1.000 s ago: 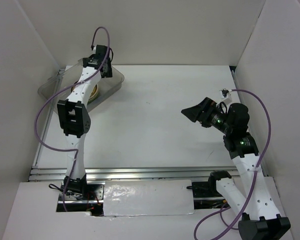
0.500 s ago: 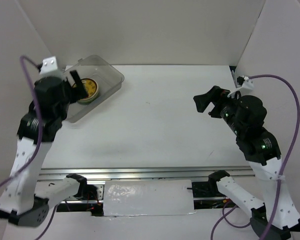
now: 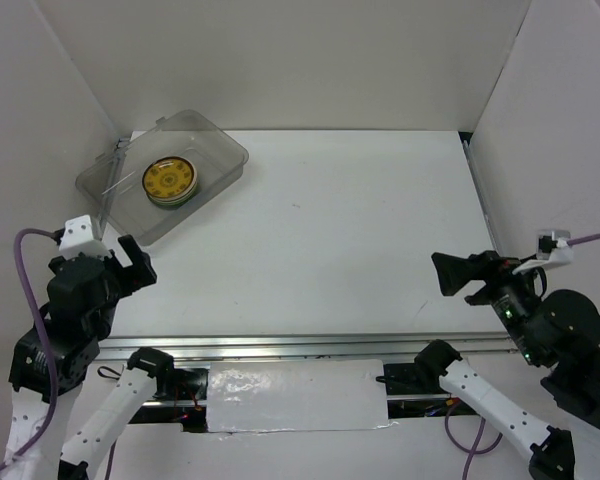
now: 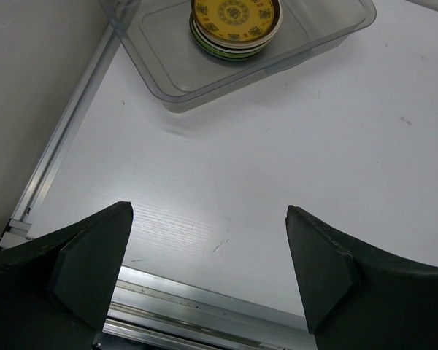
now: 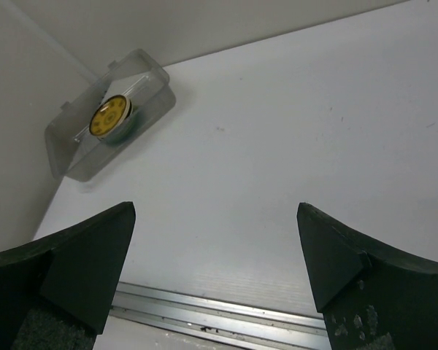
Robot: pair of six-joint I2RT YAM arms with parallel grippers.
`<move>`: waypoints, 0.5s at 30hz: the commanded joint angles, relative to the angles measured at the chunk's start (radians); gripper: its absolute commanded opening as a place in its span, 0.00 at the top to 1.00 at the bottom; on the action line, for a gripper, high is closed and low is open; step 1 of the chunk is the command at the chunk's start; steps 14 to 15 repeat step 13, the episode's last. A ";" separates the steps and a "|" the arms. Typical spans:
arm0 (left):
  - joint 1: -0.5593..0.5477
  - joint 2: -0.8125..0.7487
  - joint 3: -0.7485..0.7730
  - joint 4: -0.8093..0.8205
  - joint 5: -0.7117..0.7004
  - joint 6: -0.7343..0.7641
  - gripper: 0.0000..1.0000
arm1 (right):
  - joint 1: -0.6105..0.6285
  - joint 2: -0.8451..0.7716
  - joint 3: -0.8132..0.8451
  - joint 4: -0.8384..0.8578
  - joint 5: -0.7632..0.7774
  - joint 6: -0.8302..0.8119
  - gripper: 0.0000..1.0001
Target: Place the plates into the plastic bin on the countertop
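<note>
The plates (image 3: 169, 181) lie stacked inside the plastic bin (image 3: 218, 158) at the far-left corner of the bench (image 3: 330, 220). Left claw (image 4: 208, 213) and right claw (image 5: 215, 211) are released and empty (both near the front rail (image 3: 300, 345)). Hazard: an arm reaching back could clip the bin rim and shift the stack. No legible markings.

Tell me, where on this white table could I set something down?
Nearly all the flat white countertop is bare, from the clear plastic bin across to the right wall and down to the metal rail. Crowded only at the far-left corner, where the bin holds a stack of small round plates.
</note>
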 commanded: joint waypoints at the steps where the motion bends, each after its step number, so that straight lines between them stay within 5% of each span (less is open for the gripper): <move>1: 0.004 -0.017 -0.013 -0.007 0.019 -0.022 0.01 | 0.004 -0.032 -0.028 -0.064 0.010 0.013 0.00; 15: 0.006 -0.031 -0.018 0.004 0.033 -0.019 0.01 | -0.009 -0.032 -0.023 -0.079 0.019 0.044 0.00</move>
